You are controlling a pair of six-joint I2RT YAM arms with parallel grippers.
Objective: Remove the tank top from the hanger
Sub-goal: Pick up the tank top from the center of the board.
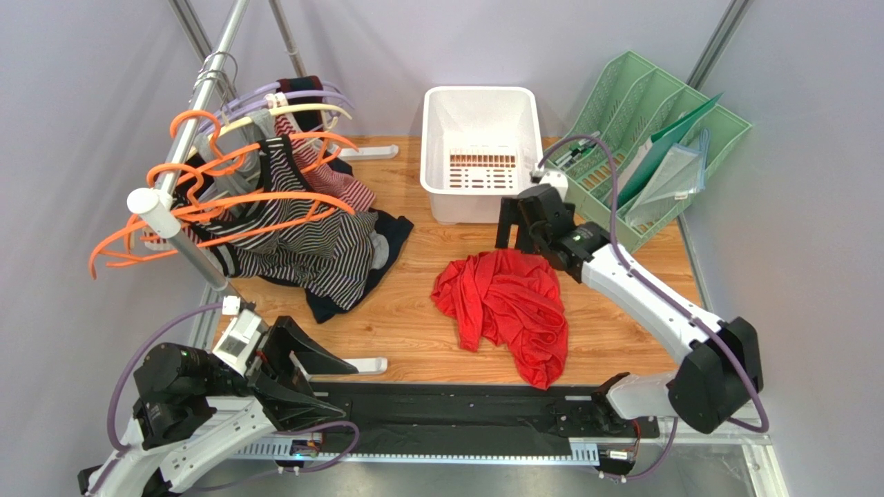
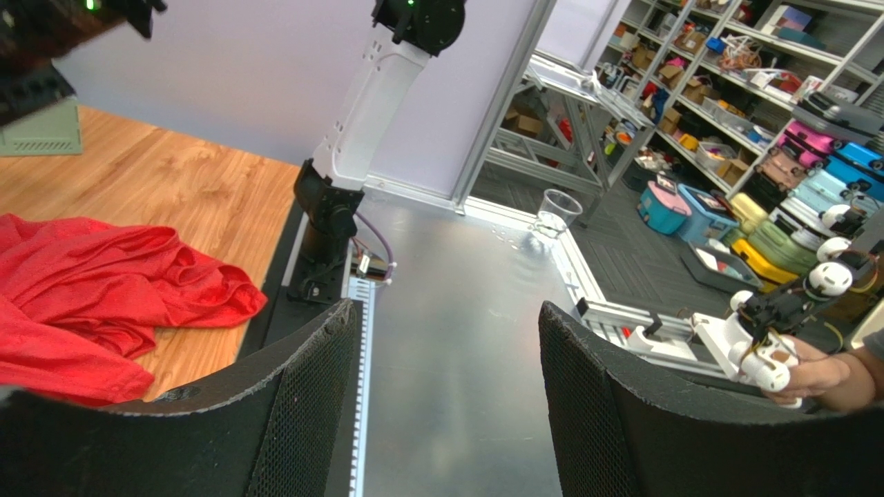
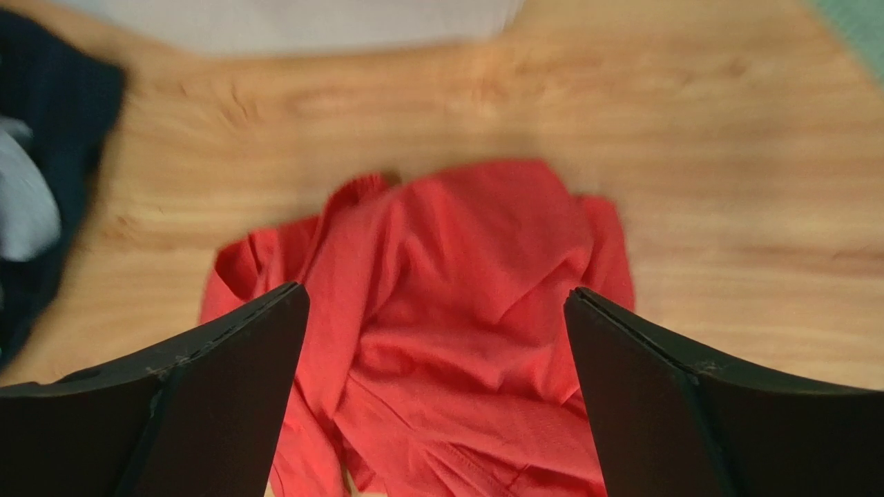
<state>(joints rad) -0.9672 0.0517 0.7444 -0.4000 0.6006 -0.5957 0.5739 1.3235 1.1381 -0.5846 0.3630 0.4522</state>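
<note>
The red tank top [image 1: 508, 311] lies crumpled on the wooden table, off any hanger; it also shows as the tank top [image 2: 93, 300] and the tank top [image 3: 457, 311]. Several orange hangers [image 1: 208, 212] hang on the rack at the left. My right gripper [image 1: 510, 233] hovers just above the far edge of the tank top, and the right gripper [image 3: 434, 293] is open with nothing between its fingers. My left gripper [image 1: 332, 383] rests near the front left, apart from the cloth, and the left gripper [image 2: 446, 307] is open and empty.
Striped and dark garments [image 1: 311, 243] hang from the rack [image 1: 187, 238] and spill onto the table. A white bin [image 1: 480, 145] stands at the back centre and a green file tray [image 1: 664, 145] at the back right. The right arm's base [image 2: 332, 207] stands at the table's front edge.
</note>
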